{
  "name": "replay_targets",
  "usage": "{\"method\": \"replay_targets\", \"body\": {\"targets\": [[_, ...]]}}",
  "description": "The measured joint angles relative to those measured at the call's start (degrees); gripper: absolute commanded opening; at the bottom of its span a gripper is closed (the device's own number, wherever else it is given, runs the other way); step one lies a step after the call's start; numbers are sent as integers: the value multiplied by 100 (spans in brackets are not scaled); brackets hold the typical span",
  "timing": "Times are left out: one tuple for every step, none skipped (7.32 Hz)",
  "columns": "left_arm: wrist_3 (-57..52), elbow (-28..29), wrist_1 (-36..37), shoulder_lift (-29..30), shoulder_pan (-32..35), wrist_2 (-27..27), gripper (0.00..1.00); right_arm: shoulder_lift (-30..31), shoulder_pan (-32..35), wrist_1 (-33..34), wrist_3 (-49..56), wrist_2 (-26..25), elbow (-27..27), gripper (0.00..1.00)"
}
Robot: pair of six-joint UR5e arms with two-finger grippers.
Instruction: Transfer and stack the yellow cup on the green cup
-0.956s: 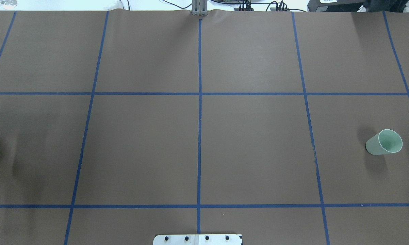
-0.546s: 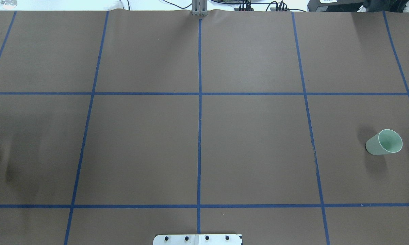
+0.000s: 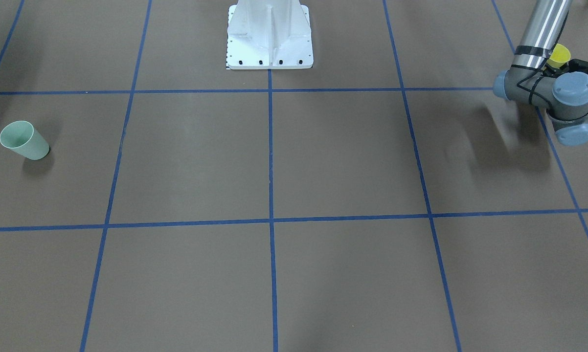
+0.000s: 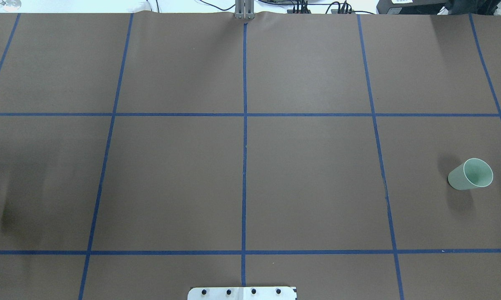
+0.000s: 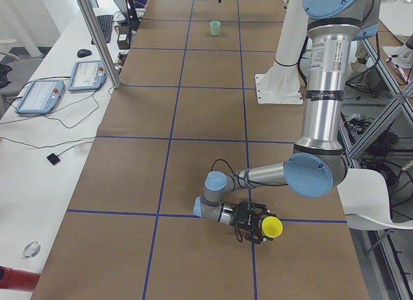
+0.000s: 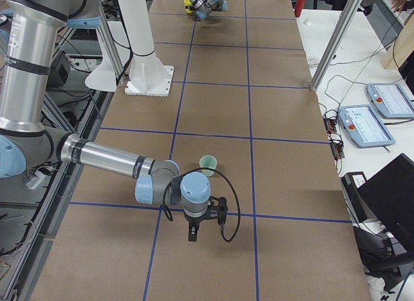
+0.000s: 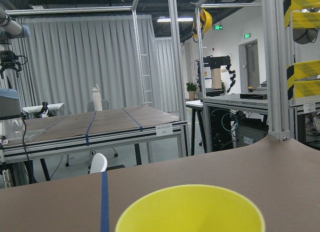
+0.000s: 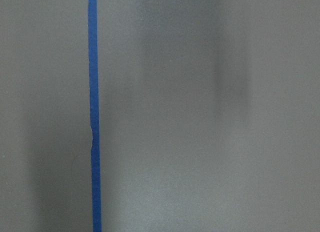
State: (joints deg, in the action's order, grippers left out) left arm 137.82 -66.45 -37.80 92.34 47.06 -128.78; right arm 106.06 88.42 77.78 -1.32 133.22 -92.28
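The yellow cup [image 5: 271, 227] stands upright at the tips of my left gripper [image 5: 260, 226], which lies low and level near the table's left end. Its rim fills the bottom of the left wrist view [image 7: 190, 212], and it peeks from behind my left wrist in the front view [image 3: 561, 55]. The fingers show only from the side, so I cannot tell whether they grip. The green cup [image 4: 470, 174] stands upright at the far right [image 3: 24, 141]. My right gripper [image 6: 193, 234] points down near the green cup [image 6: 207, 162]; it is open.
The white robot base plate [image 3: 269, 44] sits at the table's near-middle edge. Blue tape lines [image 4: 244, 166] divide the brown table cover. A side table holds tablets [image 5: 40, 95] and cables, with a metal post [image 5: 97, 35] at its edge.
In the overhead view the left arm's blue joint cap has slid out past the left edge, and its shadow has shifted left. The green cup has not moved.
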Motion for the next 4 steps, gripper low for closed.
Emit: {"method": "replay_targets", "body": {"targets": [[13,17,-46,-40,-56,-66,100,1,0,0,0,-1,0,100],[38,28,-124,-111,-100,-115,100,2,0,0,0,0,0,100],[66,32,-176,-186,-130,-139,93,2,0,0,0,2,0,100],[118,34,-205,-224,-158,-147,80,2,0,0,2,2,0,100]]}}
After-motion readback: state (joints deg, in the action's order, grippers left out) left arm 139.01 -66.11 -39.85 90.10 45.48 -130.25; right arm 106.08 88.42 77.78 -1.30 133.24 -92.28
